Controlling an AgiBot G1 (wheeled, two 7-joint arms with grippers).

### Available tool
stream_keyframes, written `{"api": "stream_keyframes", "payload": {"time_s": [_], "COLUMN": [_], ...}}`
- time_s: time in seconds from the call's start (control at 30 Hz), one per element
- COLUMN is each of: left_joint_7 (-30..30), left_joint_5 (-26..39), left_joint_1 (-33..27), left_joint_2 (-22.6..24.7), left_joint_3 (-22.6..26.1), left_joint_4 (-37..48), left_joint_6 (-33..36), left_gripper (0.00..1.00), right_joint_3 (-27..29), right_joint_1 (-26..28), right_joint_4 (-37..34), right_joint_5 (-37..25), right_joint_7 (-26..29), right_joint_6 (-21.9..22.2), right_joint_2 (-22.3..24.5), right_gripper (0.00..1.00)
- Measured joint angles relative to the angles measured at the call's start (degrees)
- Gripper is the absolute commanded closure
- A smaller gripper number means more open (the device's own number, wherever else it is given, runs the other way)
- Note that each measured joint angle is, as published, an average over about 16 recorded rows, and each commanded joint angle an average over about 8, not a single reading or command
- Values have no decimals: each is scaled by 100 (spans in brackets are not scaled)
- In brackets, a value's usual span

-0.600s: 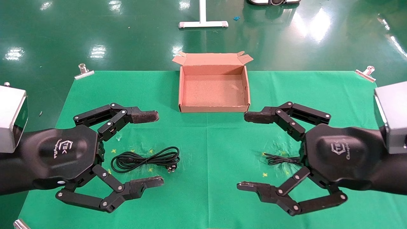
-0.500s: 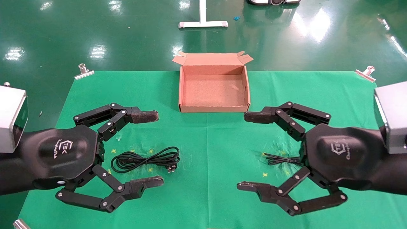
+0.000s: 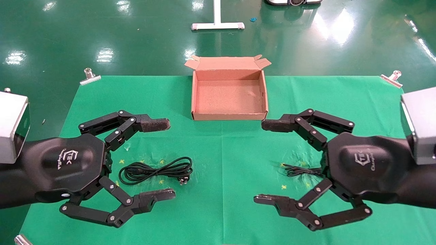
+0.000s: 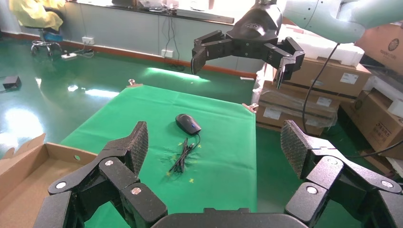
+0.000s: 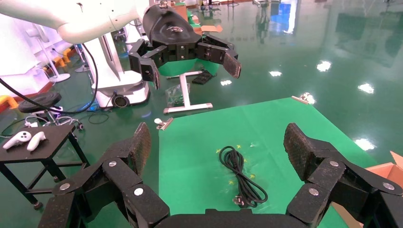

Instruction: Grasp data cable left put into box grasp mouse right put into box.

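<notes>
- My left gripper (image 3: 163,160) hovers above the left half of the green cloth (image 3: 221,149), its fingers (image 3: 155,124) spread wide and holding nothing.
- On the cloth under that spread lies the coiled black data cable (image 3: 155,170), its plug end toward the centre of the table. The right wrist view shows the same coil (image 5: 240,175) lying flat, with the left gripper (image 5: 190,64) hanging well above it.
- My right gripper (image 3: 269,161) hovers above the right half of the cloth, just as wide open and just as empty.
- From the head camera I only see the mouse's bundled cord (image 3: 299,170) poking out from under the right gripper body. The left wrist view shows the black mouse (image 4: 188,124) resting on the cloth, cord (image 4: 183,154) bunched just beside it, with the right gripper (image 4: 240,59) high above.
- The cardboard box (image 3: 229,117) sits open at the far middle of the cloth, flaps on its far edge, between the two grippers and touched by neither.
- Metal clips (image 3: 90,76) pin the cloth's far corners.
</notes>
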Motion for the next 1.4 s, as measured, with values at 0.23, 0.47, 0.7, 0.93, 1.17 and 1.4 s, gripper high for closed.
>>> {"api": "stream_keyframes", "payload": {"time_s": [0.23,0.47,0.7,0.93,1.17,1.4], "left_joint_7": [-7,-154,-401,-617,-870,-1232], "left_joint_5": [126,1035,2672,4325,5731,6913], "left_joint_1": [-30,-407,-1127,-1773,-2014,-1989], "left_joint_2": [-37,-125,-30,463,1091,1574], "left_joint_3": [40,372,1005,1682,2239,2658], "left_joint_4": [-47,-226,-402,-429,-424,-413], "left_joint_6": [4,53,77,-32,-350,-705], "left_gripper": [0,0,0,0,0,0], "right_joint_3": [-19,-138,-294,-361,-363,-350], "right_joint_1": [25,191,447,610,641,610], "right_joint_4": [56,232,402,427,432,435], "right_joint_5": [-179,-912,-1768,-2072,-2099,-2092], "right_joint_7": [-74,-248,-400,-387,-342,-303], "right_joint_6": [24,143,270,303,306,318], "right_joint_2": [64,253,436,486,535,619], "right_gripper": [0,0,0,0,0,0]}}
